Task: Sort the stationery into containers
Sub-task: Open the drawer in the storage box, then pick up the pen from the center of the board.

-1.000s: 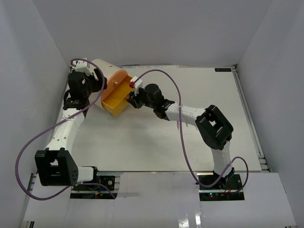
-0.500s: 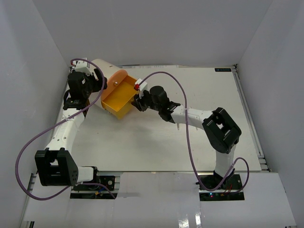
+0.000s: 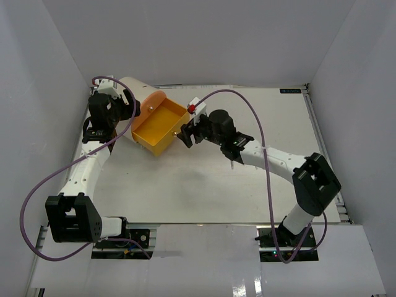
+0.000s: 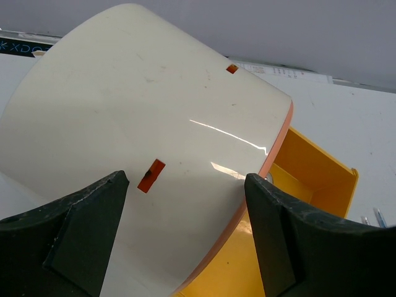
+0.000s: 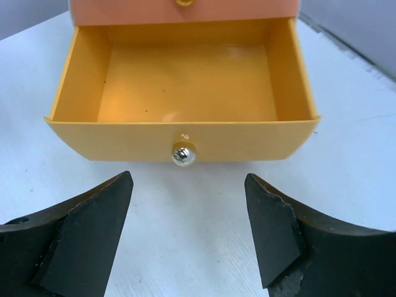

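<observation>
The cream organizer (image 3: 137,91) stands upright at the back left. Its yellow drawer (image 3: 162,128) is pulled out and shows an empty floor (image 5: 185,86). My right gripper (image 5: 189,180) is open just in front of the drawer's brass knob (image 5: 184,154) and holds nothing; from above it (image 3: 185,133) sits at the drawer's right corner. My left gripper (image 4: 187,179) stands open over the cream body (image 4: 136,105). Two slim pale pieces of stationery (image 4: 376,216) lie beyond the drawer, partly under the right arm (image 3: 231,163).
A pink drawer front (image 5: 185,11) sits shut above the yellow one. White walls enclose the table on three sides. The white table (image 3: 185,185) stretches in front of and right of the organizer. Purple cables loop from both arms.
The yellow drawer has slid further out toward the right. My right gripper has opened off the knob and its arm has stretched out to the right. The left gripper stays at the organizer.
</observation>
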